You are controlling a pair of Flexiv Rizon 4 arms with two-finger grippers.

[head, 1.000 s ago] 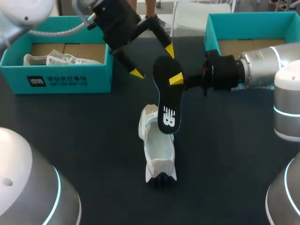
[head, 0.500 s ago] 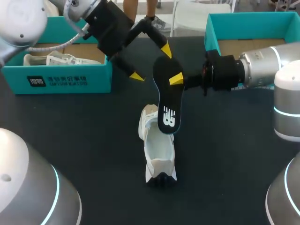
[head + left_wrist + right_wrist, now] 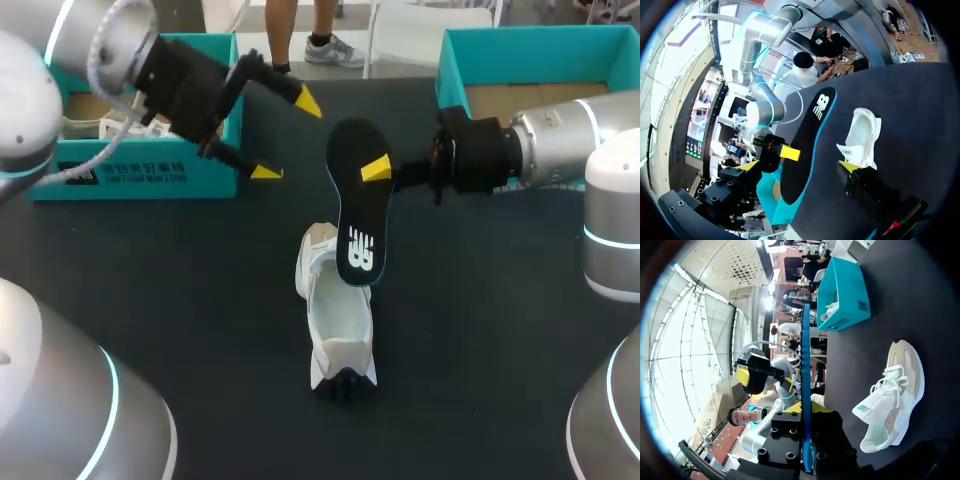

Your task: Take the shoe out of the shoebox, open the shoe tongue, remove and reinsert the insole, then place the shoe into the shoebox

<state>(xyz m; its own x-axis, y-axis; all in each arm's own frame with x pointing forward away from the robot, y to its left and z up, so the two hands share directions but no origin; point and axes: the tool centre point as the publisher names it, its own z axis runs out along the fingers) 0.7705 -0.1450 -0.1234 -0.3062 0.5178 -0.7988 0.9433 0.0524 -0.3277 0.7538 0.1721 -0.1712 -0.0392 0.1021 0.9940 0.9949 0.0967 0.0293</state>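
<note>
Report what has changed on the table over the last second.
The left gripper drew back from the top of the insole toward the left shoebox, its fingers open throughout. Nothing was taken hold of or let go. The right gripper stays shut on the insole, holding it upright over the white shoe, which has not moved.
</note>
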